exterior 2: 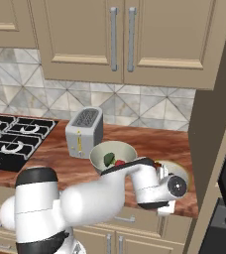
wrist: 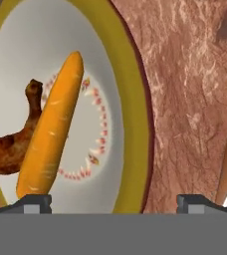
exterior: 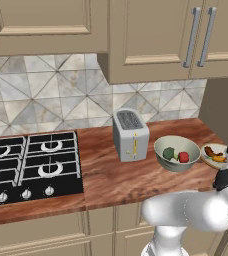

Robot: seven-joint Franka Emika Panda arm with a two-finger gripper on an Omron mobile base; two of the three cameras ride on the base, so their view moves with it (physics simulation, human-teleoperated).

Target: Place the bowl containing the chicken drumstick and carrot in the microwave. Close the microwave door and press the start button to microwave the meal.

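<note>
The bowl (exterior: 206,156) is a wide shallow dish with a golden rim, standing on the wooden counter at the far right. In it lie the orange carrot (wrist: 53,134) and, beside it, the brown chicken drumstick (wrist: 13,142). My gripper (wrist: 114,203) is open and hangs close over the bowl. One fingertip (wrist: 33,203) is above the food and the other is above the counter outside, so the rim (wrist: 135,124) runs between them. In the right base view my hand covers most of the bowl (exterior 2: 185,172). The dark sliver at that view's right edge may be the microwave; I cannot tell.
A deeper grey-green bowl (exterior: 177,152) with green and red vegetables stands just left of the task bowl. Left of that are a silver toaster (exterior: 131,134) and a black gas hob (exterior: 31,165). Wall cabinets (exterior: 156,40) hang above, and a tall cabinet side (exterior 2: 209,134) bounds the counter on the right.
</note>
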